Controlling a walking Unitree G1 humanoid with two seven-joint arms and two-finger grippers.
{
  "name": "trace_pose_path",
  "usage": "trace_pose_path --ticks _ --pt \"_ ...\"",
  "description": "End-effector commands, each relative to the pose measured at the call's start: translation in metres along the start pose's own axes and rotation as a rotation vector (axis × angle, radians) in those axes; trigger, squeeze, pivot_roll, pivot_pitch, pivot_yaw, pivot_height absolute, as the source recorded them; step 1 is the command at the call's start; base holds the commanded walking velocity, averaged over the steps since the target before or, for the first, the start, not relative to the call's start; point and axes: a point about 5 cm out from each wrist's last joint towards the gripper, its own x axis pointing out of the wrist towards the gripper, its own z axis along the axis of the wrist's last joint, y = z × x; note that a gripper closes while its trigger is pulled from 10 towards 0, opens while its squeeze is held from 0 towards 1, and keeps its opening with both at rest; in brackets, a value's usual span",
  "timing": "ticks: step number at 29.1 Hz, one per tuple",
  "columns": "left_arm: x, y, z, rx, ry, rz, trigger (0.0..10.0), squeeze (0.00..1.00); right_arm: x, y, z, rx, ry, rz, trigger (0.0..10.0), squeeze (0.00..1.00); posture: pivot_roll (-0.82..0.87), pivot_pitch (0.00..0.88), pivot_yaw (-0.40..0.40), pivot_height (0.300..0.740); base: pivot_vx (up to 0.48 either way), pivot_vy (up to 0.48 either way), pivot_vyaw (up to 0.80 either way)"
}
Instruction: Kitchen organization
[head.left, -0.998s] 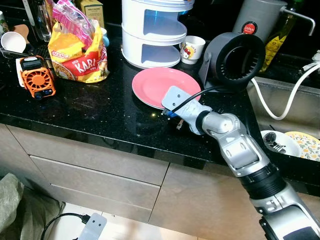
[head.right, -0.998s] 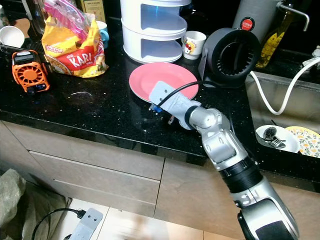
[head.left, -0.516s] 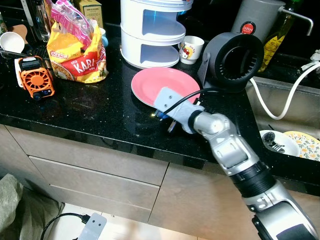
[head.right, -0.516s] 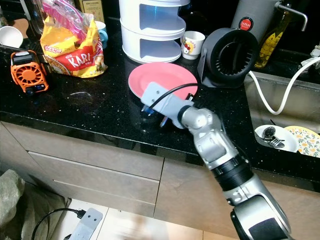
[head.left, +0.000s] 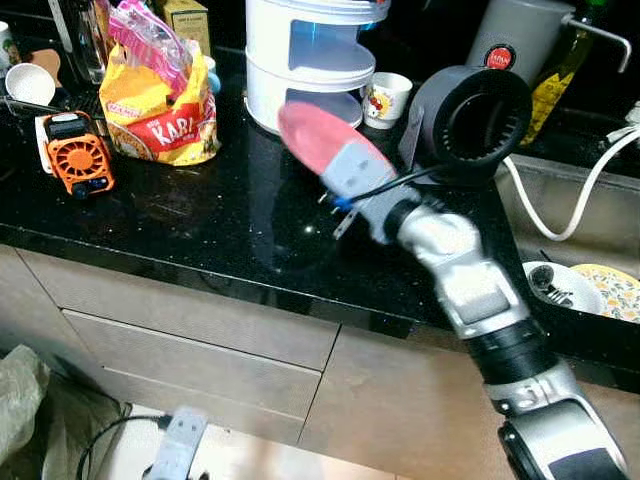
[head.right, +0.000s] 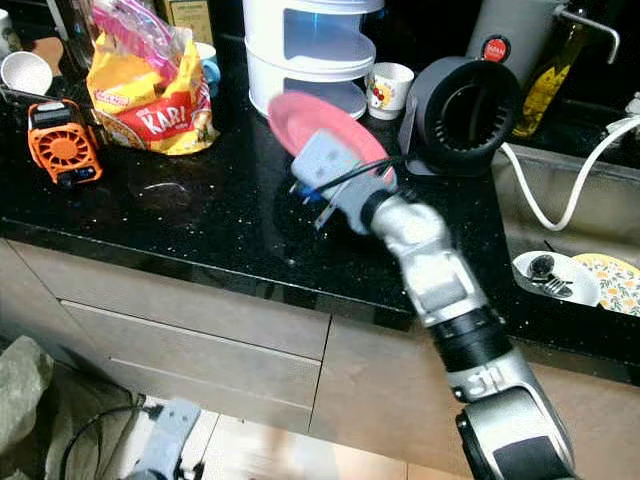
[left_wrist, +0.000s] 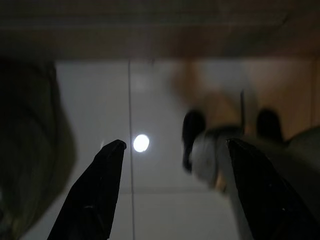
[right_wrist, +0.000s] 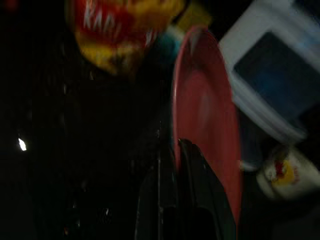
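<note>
A pink plate (head.left: 308, 134) hangs tilted above the black counter (head.left: 200, 230), in front of the white tiered rack (head.left: 310, 60). My right gripper (head.left: 338, 176) is shut on the plate's near rim. In the right wrist view, the black fingers (right_wrist: 192, 170) pinch the edge of the plate (right_wrist: 207, 115), which stands almost on edge. The left gripper (left_wrist: 175, 145) is open with nothing between its fingers, hanging over a pale tiled floor.
A cartoon mug (head.left: 385, 98) and a black round blower (head.left: 470, 120) stand right of the rack. A yellow snack bag (head.left: 160, 100) and an orange handheld fan (head.left: 75, 160) lie at the left. The sink (head.left: 585, 290) at the right holds dishes. Drawers (head.left: 190, 350) sit below.
The right gripper has lifted the pink plate off the counter and tilted it up toward the white rack. The plate lay flat before.
</note>
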Motion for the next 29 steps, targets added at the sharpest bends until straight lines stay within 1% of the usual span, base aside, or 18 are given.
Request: trace_pose_path --ticks 1,2,5,8,10,14,15,17,19,20,21,22,23,24,25,27,28,29 --pt "-0.001 0.002 0.004 -0.021 -0.035 -0.035 10.0 0.0 -0.007 -0.005 0.01 0.035 -0.085 0.011 0.0 0.0 0.12 0.07 -0.077 0.74 0.0 0.0 0.0" --pt "0.0 0.005 0.018 -0.024 -0.097 -0.07 10.0 0.0 -0.013 -0.01 0.019 0.068 -0.155 0.027 0.0 0.0 0.12 0.072 -0.076 0.74 0.0 0.0 0.0" --pt "0.0 0.008 0.034 -0.027 -0.166 -0.109 10.0 0.0 -0.019 -0.015 0.023 0.093 -0.202 0.038 0.0 0.0 0.12 0.072 -0.076 0.74 0.0 0.0 0.0" --pt "-0.002 0.01 0.068 0.007 -0.306 -0.227 10.0 0.0 -0.031 -0.023 0.031 0.129 -0.278 0.071 0.0 0.0 0.12 0.075 -0.076 0.74 0.0 0.0 0.0" --pt "-0.002 0.009 0.074 0.016 -0.331 -0.255 10.0 0.0 -0.033 -0.023 0.032 0.135 -0.292 0.079 0.0 0.0 0.12 0.076 -0.074 0.74 0.0 0.0 0.0" --pt "-0.016 -0.007 0.122 0.1 -0.529 -0.511 10.0 0.0 -0.052 -0.032 0.033 0.196 -0.367 0.142 0.0 0.0 0.13 0.079 -0.075 0.74 0.0 0.0 0.0" --pt "-0.016 -0.007 0.122 0.1 -0.529 -0.511 10.0 0.0 -0.052 -0.032 0.033 0.196 -0.367 0.142 0.0 0.0 0.13 0.079 -0.075 0.74 0.0 0.0 0.0" --pt "-0.036 -0.018 0.147 0.133 -0.636 -0.676 10.0 0.0 -0.063 -0.033 0.03 0.2 -0.373 0.195 0.0 0.0 0.13 0.081 -0.075 0.74 0.0 0.0 0.0" --pt "-0.074 -0.031 0.173 0.209 -0.749 -0.887 10.0 0.0 -0.076 -0.029 0.022 0.172 -0.328 0.295 0.0 0.0 0.13 0.081 -0.074 0.74 0.0 0.0 0.0" --pt "-0.086 -0.035 0.178 0.24 -0.774 -0.953 10.0 0.0 -0.08 -0.028 0.019 0.167 -0.31 0.324 0.0 0.0 0.13 0.082 -0.075 0.74 0.0 0.0 0.0" --pt "-0.086 -0.035 0.178 0.24 -0.774 -0.953 10.0 0.0 -0.08 -0.028 0.019 0.167 -0.31 0.324 0.0 0.0 0.13 0.082 -0.075 0.74 0.0 0.0 0.0" --pt "-0.114 -0.039 0.185 0.322 -0.797 -1.076 10.0 0.0 -0.087 -0.031 0.014 0.155 -0.266 0.348 0.0 0.0 0.13 0.083 -0.075 0.74 0.0 0.0 0.0" --pt "-0.123 -0.04 0.185 0.353 -0.79 -1.118 10.0 0.0 -0.088 -0.033 0.012 0.147 -0.248 0.341 0.0 0.0 0.12 0.083 -0.074 0.74 0.0 0.0 0.0" --pt "-0.123 -0.04 0.185 0.353 -0.79 -1.118 10.0 0.0 -0.088 -0.033 0.012 0.147 -0.248 0.341 0.0 0.0 0.12 0.083 -0.074 0.74 0.0 0.0 0.0" --pt "-0.135 -0.04 0.18 0.418 -0.749 -1.181 10.0 0.0 -0.09 -0.037 0.01 0.139 -0.227 0.334 0.0 0.0 0.12 0.082 -0.072 0.74 0.0 0.0 0.0" --pt "-0.137 -0.04 0.175 0.447 -0.716 -1.2 10.0 0.0 -0.091 -0.038 0.01 0.137 -0.221 0.335 0.0 0.0 0.12 0.082 -0.071 0.74 0.0 0.0 0.0" --pt "-0.136 -0.04 0.157 0.515 -0.606 -1.225 10.0 0.0 -0.091 -0.037 0.009 0.136 -0.216 0.348 0.0 0.0 0.12 0.082 -0.07 0.74 0.0 0.0 0.0" --pt "-0.134 -0.04 0.15 0.535 -0.567 -1.232 10.0 0.0 -0.091 -0.037 0.009 0.137 -0.214 0.354 0.0 0.0 0.12 0.082 -0.07 0.74 0.0 0.0 0.0"
